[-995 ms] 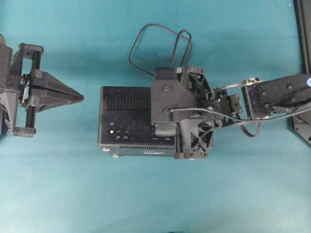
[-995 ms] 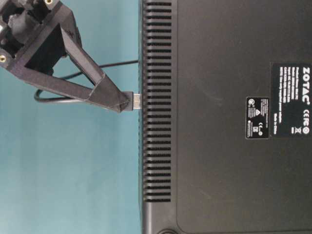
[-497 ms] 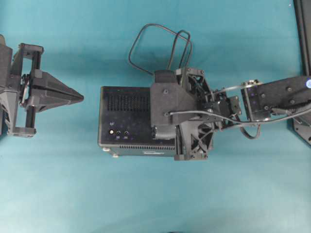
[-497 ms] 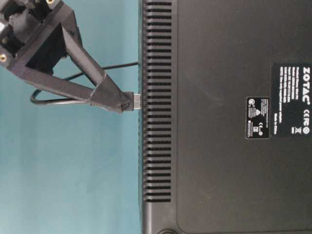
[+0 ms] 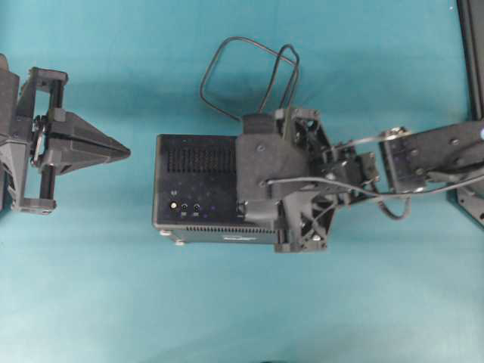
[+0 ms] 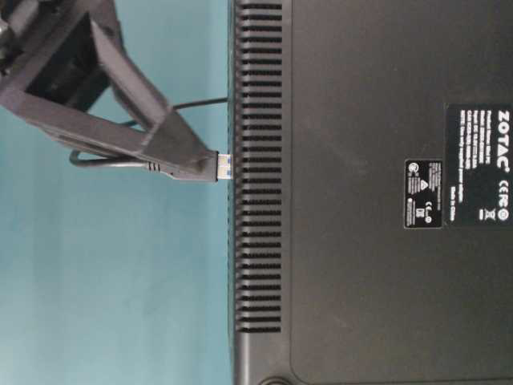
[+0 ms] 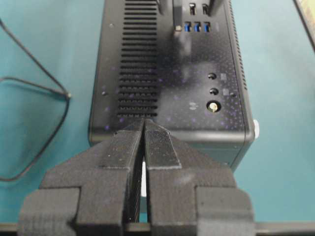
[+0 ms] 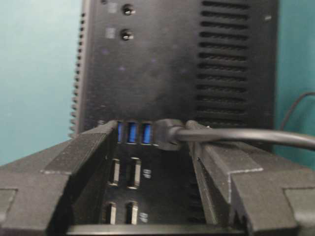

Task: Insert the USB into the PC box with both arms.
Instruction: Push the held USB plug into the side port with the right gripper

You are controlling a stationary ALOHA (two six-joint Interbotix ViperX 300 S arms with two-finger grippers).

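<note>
Seen from the right wrist camera, the right gripper [image 8: 150, 147] is spread wide over the PC box [image 8: 162, 64], and nothing is grasped. The plug of the USB [image 8: 167, 133] is seated at the row of blue ports [image 8: 132, 132], touching only the finger at 3 o'clock, with a clear gap to the other finger. Its cable is led away toward 3 o'clock.

In the overhead view the PC box [image 5: 193, 189] is set mid-table, its 3 o'clock half covered by the right arm. The cable is looped on the cloth at 12 o'clock of the box.

The left gripper [image 5: 125, 153] is clenched on nothing, parked well apart at 9 o'clock of the box.

Open teal tabletop [image 5: 227, 302] is left around the box's other sides.
</note>
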